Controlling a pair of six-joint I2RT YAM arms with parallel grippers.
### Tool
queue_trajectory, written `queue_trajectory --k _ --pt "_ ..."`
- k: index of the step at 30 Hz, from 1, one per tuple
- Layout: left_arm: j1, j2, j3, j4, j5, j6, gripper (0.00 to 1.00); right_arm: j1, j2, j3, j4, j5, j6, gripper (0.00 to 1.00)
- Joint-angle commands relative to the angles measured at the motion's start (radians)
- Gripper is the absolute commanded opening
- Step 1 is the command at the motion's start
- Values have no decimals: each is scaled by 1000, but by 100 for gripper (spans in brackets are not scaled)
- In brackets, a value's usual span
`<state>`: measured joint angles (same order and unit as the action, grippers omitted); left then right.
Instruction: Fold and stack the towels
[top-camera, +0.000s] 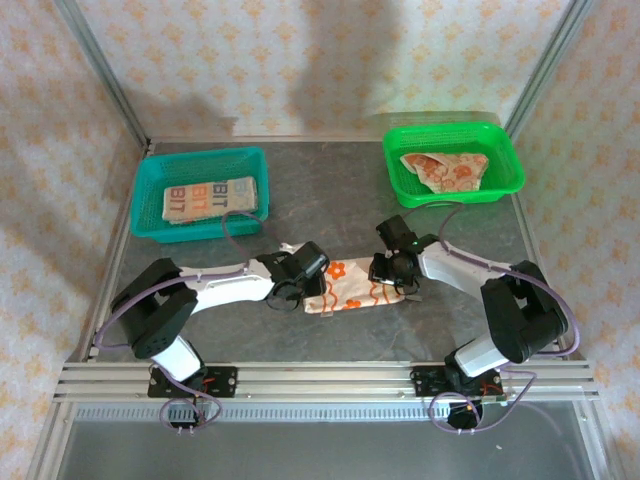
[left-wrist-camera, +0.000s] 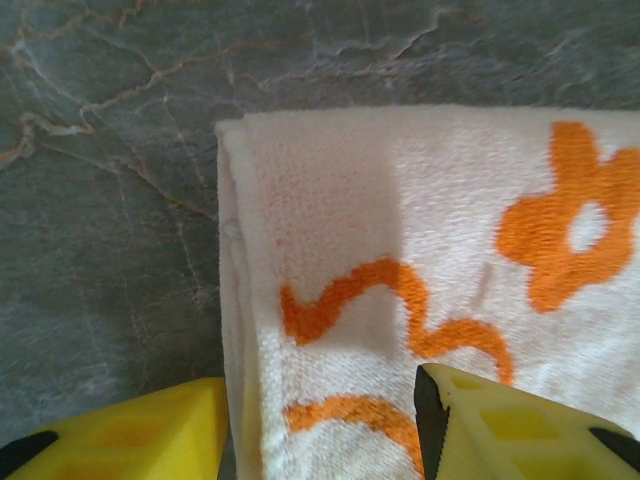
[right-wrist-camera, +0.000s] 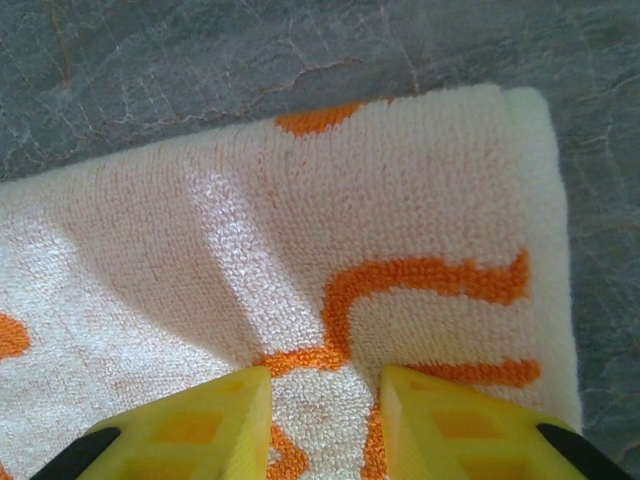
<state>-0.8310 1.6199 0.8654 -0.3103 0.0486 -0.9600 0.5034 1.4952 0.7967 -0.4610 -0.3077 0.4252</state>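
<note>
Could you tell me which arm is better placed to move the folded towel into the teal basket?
Left, probably: the left gripper sits over the towel's left end, nearest the teal basket; the right gripper is at the far end.
</note>
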Motion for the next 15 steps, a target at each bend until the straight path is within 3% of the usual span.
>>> queue_trajectory --k 1,7,15 --pt "1 29 -20 45 -1 -26 52 4 4 16 18 15 -13 33" --pt "-5 91 -13 45 0 -20 50 3 -2 17 8 19 -10 33" --pt "-6 156 -39 71 -22 6 15 4 -52 48 -43 45 -11 36"
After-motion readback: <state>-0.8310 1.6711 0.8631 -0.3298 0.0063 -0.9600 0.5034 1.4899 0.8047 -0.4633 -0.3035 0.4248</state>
